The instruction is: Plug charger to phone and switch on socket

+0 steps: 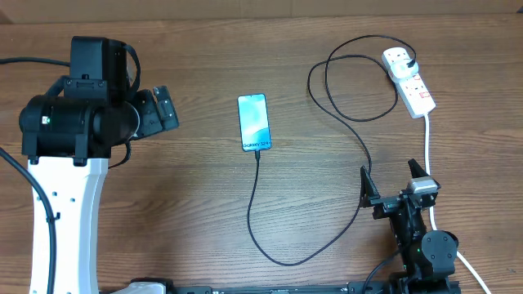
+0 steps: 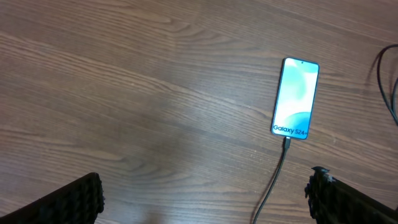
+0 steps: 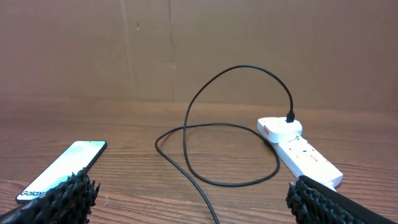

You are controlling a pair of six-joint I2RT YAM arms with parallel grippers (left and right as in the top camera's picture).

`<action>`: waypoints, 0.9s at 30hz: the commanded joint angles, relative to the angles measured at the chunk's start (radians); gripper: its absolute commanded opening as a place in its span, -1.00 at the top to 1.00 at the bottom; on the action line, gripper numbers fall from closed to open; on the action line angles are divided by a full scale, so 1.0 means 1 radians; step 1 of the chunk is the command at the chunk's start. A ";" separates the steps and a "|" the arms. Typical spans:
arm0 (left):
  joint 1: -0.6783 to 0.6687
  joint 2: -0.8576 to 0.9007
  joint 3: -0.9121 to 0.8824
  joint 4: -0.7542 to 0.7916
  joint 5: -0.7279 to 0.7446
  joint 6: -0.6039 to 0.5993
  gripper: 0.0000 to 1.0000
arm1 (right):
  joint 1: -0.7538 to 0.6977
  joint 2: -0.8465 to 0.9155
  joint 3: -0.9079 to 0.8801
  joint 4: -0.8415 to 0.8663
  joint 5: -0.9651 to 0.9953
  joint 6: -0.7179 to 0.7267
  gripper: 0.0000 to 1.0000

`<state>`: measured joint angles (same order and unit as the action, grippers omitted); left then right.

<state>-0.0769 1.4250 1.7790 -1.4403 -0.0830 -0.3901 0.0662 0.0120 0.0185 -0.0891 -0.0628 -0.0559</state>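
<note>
The phone (image 1: 253, 122) lies flat mid-table, screen lit blue with "Galaxy S24" text; it also shows in the left wrist view (image 2: 296, 98) and the right wrist view (image 3: 62, 169). The black charger cable (image 1: 282, 260) has its connector tip in the phone's near end, and it loops across the table to a plug in the white socket strip (image 1: 410, 80), which also shows in the right wrist view (image 3: 301, 152). My left gripper (image 2: 202, 198) is open and empty, left of the phone. My right gripper (image 1: 394, 181) is open and empty, near the front edge below the socket.
The socket's thick white cord (image 1: 429, 155) runs toward the front past my right arm. The black cable's loops (image 3: 217, 155) lie between the phone and the socket. A brown board wall (image 3: 186, 43) stands behind the table.
</note>
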 commanded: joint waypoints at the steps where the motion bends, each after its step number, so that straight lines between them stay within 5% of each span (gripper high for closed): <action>1: -0.002 -0.076 -0.032 -0.014 0.003 0.003 -0.99 | -0.005 -0.009 -0.010 0.008 0.010 0.002 -1.00; 27: -0.002 -0.639 -1.024 0.599 0.075 0.002 -0.99 | -0.005 -0.009 -0.010 0.007 0.010 0.002 -1.00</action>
<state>-0.0769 0.8421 0.8234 -0.8856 -0.0341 -0.3904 0.0662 0.0120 0.0185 -0.0891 -0.0628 -0.0555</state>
